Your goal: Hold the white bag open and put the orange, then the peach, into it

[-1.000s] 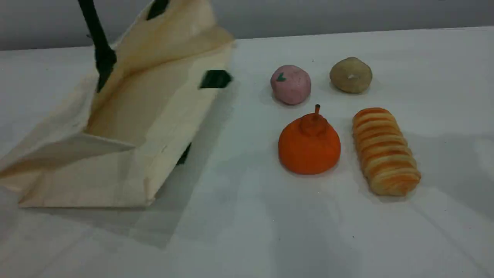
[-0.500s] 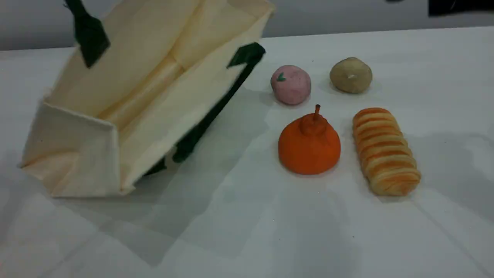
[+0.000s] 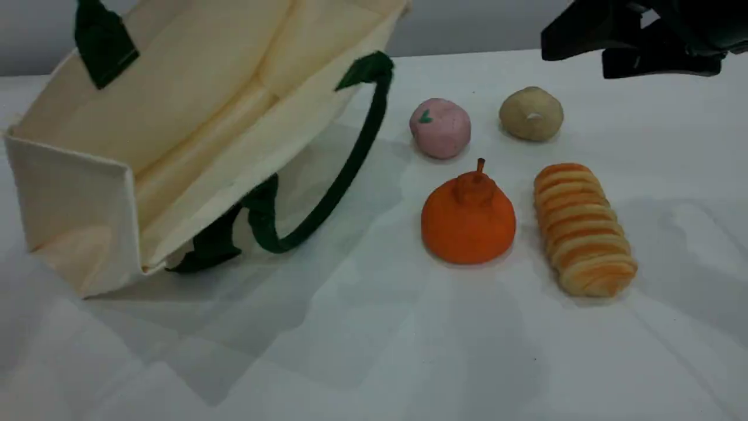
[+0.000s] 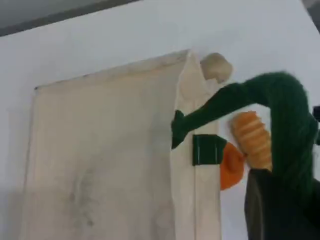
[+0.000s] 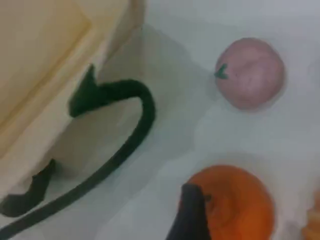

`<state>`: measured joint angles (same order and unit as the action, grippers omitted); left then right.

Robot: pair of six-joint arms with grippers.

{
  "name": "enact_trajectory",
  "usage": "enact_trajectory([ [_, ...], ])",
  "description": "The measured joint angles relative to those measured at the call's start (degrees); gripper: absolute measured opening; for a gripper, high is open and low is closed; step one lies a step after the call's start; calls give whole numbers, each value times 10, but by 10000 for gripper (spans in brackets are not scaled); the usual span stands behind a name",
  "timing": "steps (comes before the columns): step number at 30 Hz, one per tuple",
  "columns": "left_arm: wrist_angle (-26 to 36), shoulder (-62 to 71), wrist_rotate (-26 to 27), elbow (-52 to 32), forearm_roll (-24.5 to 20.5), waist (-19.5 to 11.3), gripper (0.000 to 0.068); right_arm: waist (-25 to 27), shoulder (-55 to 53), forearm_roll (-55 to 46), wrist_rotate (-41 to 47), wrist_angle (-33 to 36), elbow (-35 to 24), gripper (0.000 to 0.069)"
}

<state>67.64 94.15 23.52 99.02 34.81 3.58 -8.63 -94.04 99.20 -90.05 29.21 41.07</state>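
The white bag (image 3: 193,111) hangs tilted at the left with its mouth open toward the fruits and a bottom corner on the table. My left gripper (image 4: 280,205) is shut on the bag's far green handle (image 4: 282,115), which leaves the scene view's top. The near handle (image 3: 350,164) droops in a loop onto the table. The orange (image 3: 467,216) sits right of the bag, with the peach (image 3: 439,127) behind it. My right gripper (image 3: 575,54) hovers open at the top right, above and behind the fruits. Its fingertip (image 5: 192,215) shows over the orange (image 5: 235,205).
A beige round thing (image 3: 530,113) lies right of the peach. A striped bread loaf (image 3: 581,228) lies right of the orange. The white table (image 3: 374,351) stretches bare toward the front.
The bag rose and swung up and left, and its mouth spread wider. The near handle dropped into a hanging loop. My right gripper came in at the top right.
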Motion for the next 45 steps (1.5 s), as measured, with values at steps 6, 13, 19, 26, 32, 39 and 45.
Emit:
enact_trajectory([
  [6, -9, 9, 4, 1, 0, 1, 83, 0, 0, 0, 1, 5, 0, 545],
  [13, 8, 8, 37, 1, 15, 1, 83, 0, 0, 0, 1, 9, 0, 545],
  [19, 10, 8, 45, 1, 40, 1, 83, 0, 0, 0, 0, 9, 0, 545],
  [26, 18, 8, 50, 1, 42, 13, 83, 0, 0, 0, 0, 15, 0, 545],
  [32, 11, 8, 48, 1, 25, 13, 83, -2, -7, 0, 1, 18, 0, 545],
  [39, 11, 8, 48, 1, 25, 12, 83, -26, -47, 10, 1, 12, 0, 545],
  [45, 11, 8, 48, 1, 24, 12, 83, -29, -92, 9, 0, 33, 16, 545],
])
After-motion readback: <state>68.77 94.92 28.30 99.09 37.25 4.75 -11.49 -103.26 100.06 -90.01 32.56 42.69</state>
